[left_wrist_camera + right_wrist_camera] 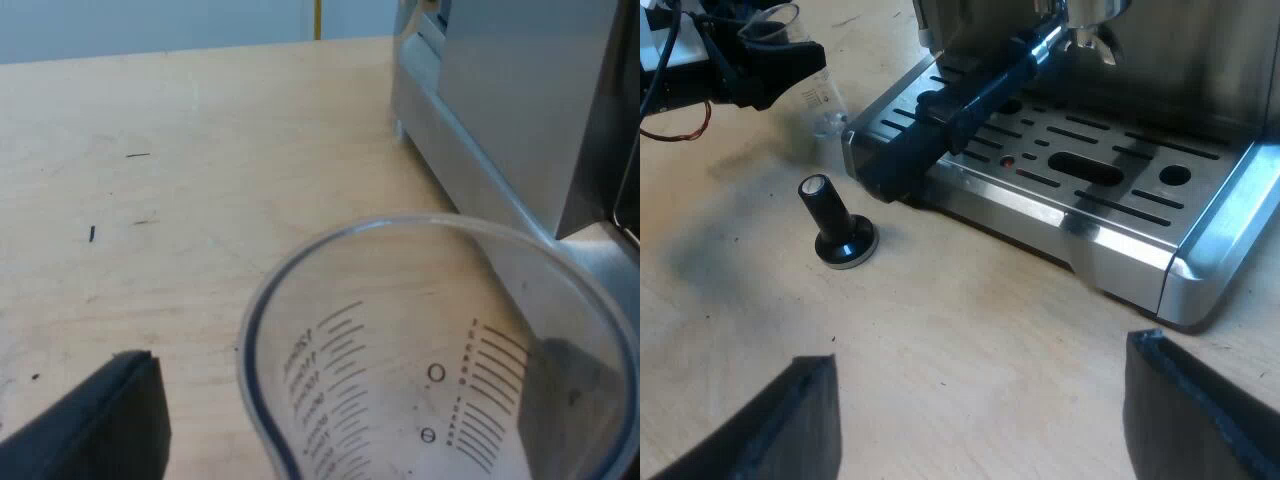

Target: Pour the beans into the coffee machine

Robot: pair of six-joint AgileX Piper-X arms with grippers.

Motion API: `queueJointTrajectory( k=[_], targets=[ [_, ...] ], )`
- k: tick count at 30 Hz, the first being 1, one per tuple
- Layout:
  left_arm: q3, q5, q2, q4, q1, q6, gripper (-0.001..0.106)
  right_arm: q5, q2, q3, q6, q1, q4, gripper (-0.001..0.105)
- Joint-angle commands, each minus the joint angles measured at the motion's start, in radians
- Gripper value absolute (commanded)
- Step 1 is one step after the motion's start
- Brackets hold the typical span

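While the measuring glass (420, 330) stands close in at our left hand (780, 68), its open mouth turned up toward that arm's wrist, the espresso machine (520, 90) rises just beyond it, near the glass but apart from it. The glass's long axis looks upright, its base on or just over the pale wooden surface (180, 150); we cannot tell which. Printed measuring lines run down its clear wall and wood shows through; its bottom is hidden, so we cannot say what it carries. We cannot tell whether our left hand is clenched on the glass. We judge this the nearer arm by far, and that the pour turns on raising the glass from here, since the machine's top should lie above and beyond the hand.

Our right hand (980, 355) hovers low over the surface, released, its two black fingers (790, 420) spread wide with nothing between them. Ahead of it sits the machine's slotted drip tray (1090, 170), with the holder's dark handle (960, 100) jutting out over the tray. A tamper (840, 225) with a black knob stands on the surface ahead of this hand, near the tray's corner, and the glass stands farther off beyond it.
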Motion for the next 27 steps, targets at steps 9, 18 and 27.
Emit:
queueJointTrajectory(
  k=[9, 18, 27],
  targets=[
    [-0.005, 0.071, -0.001, -0.018, -0.001, -0.052, 0.086, -0.014, -0.01, -0.004, -0.012, -0.004, -0.008, 0.062],
    [0.016, 0.053, -0.001, -0.045, -0.001, -0.051, 0.086, -0.014, -0.01, -0.004, -0.012, -0.004, -0.008, 0.062],
    [0.018, -0.056, -0.001, -0.045, -0.001, -0.048, 0.086, -0.014, -0.01, -0.004, -0.012, -0.004, -0.008, 0.062]
  ],
)
